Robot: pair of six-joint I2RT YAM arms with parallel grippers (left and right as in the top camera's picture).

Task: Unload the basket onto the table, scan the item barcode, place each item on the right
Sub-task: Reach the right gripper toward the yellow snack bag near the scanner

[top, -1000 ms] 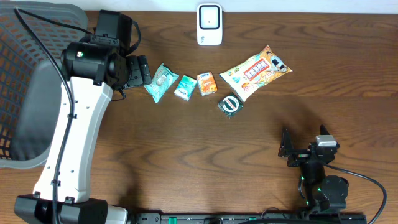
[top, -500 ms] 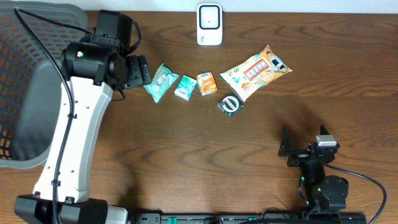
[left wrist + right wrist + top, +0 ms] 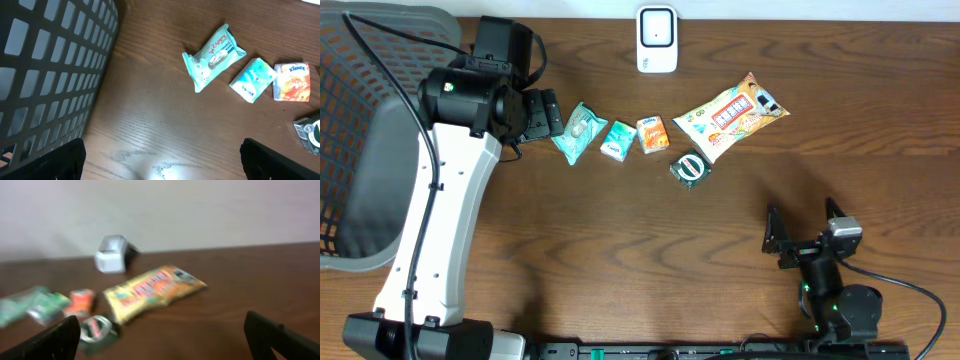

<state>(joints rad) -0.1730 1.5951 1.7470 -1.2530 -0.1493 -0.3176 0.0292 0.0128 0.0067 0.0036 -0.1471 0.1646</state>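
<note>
Your left pincer (image 3: 550,112) sits wide open, empty, just beside the wipes pack (image 3: 578,131). Teal tissue pack (image 3: 617,139), orange tissue pack (image 3: 653,134), square box (image 3: 691,168) and snack bag (image 3: 730,115) lie rightward on the table (image 3: 620,240), with the scanner (image 3: 657,40) behind them. Your right pincer (image 3: 803,224) is open, empty, well apart.

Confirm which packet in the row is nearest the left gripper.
The pale teal Zappy wipes packet, leftmost in the row, lying next to the open left gripper. The teal Kleenex pack and orange Kleenex pack lie farther along.
</note>
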